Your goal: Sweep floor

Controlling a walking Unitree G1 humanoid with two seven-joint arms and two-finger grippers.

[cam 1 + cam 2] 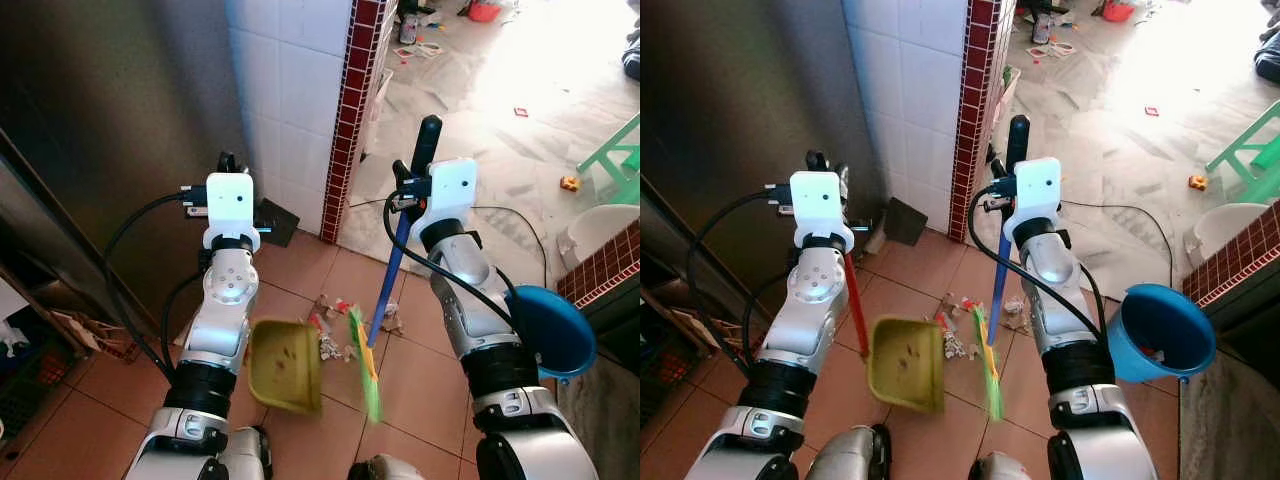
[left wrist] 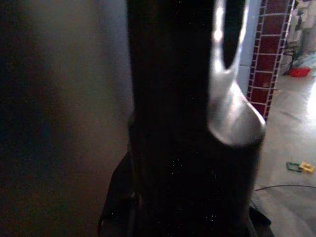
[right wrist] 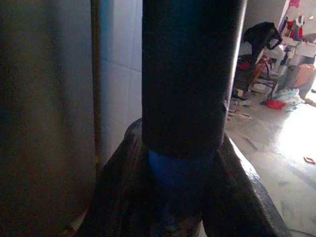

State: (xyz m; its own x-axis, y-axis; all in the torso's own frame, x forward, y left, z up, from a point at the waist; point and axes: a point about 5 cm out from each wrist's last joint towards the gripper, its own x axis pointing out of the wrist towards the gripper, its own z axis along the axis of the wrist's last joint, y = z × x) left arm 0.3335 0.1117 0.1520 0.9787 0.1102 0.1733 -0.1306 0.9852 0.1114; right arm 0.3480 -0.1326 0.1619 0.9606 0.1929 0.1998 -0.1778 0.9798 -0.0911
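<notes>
Right gripper (image 1: pixel 408 195) is clamped around the blue broom handle with a black grip end (image 1: pixel 394 262); in the right wrist view the black fingers (image 3: pixel 123 187) wrap both sides of the shaft where black grip meets blue pole. The handle runs down and slightly toward the robot from this gripper to the green and yellow bristle head (image 1: pixel 366 365), which rests on the terracotta tiled floor (image 1: pixel 420 390) just below and inboard of the gripper. Left gripper (image 1: pixel 823 165) is closed on the red handle (image 1: pixel 854 305) of the olive-yellow plastic dustpan (image 1: pixel 906 377); the left wrist view is dark and blurred, showing a black shaft and a silvery piece against the grey wall. The dustpan sits below the left gripper, between the two arms, tilted, its open side facing the broom head. Between dustpan and bristles, and just beyond them, lies a small heap of paper scraps and litter (image 1: pixel 330 320), close to the broom head. Outboard of the right arm, a round blue plastic bowl (image 1: pixel 1161 334) sits on the floor. Ahead of both grippers stands a white tiled pillar with a red tile edge (image 1: pixel 352 110); a dark flat panel (image 1: pixel 275 222) leans at its base.
</notes>
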